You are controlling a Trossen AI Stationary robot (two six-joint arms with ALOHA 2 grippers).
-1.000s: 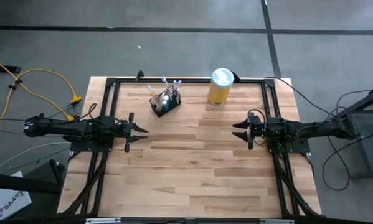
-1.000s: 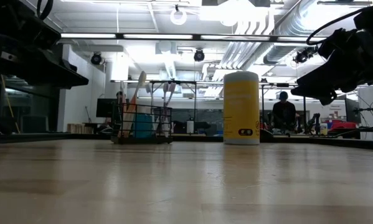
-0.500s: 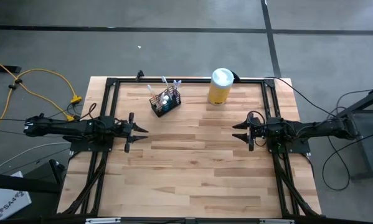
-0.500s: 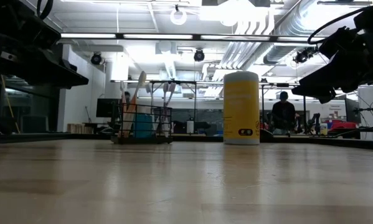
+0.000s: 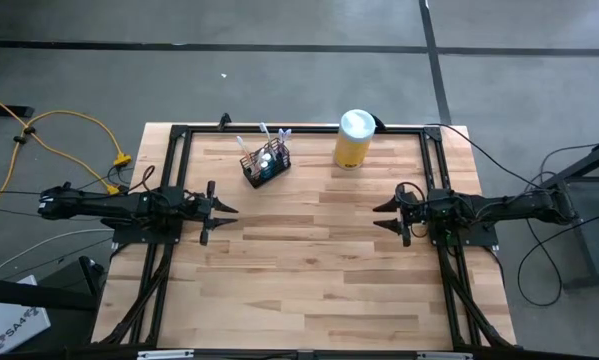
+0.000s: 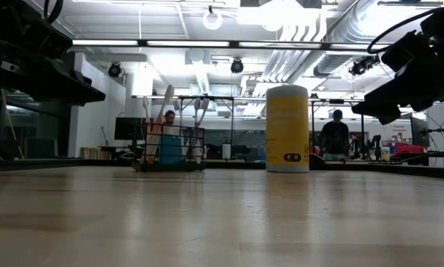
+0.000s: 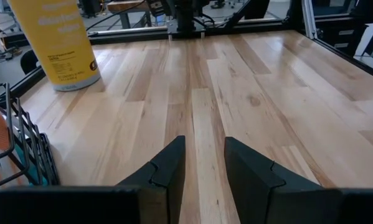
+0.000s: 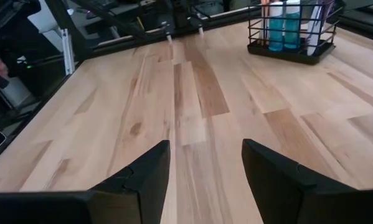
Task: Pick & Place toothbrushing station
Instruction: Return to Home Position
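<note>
Left hand and right hand both released, empty, at left and right sides of the counter. Wire-mesh toothbrush holder stands far-left, toothbrushes inside, yellow canister to its right. To home well: retract level, well clear of the holder.
</note>
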